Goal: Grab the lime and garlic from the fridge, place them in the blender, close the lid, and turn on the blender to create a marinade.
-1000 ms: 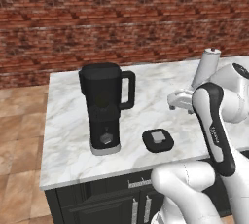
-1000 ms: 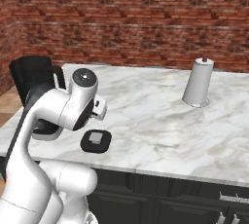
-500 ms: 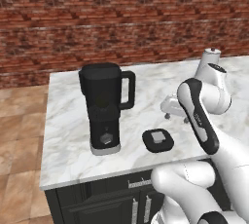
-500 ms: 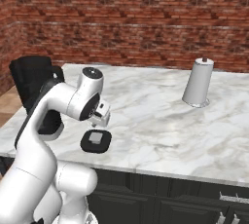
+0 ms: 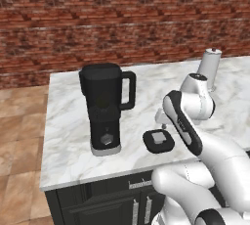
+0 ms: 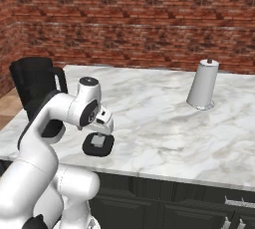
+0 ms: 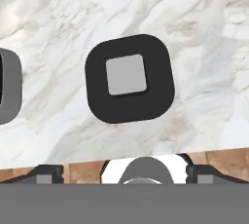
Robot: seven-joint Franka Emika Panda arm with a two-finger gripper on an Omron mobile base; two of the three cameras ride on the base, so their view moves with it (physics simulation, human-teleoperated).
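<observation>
Counter: marble, with the blender standing near its left edge, jug open at the top. Risk: the jug sits close to the arm's path, so a wide swing could knock it.

Lid: flat on the counter just right of the blender's base, apart from it, directly below the hand. Risk: it is low and flat, so fingers coming down off-centre could skid it or strike marble.

Gripper: jaws spread wide, holding nothing, above the lid.
</observation>
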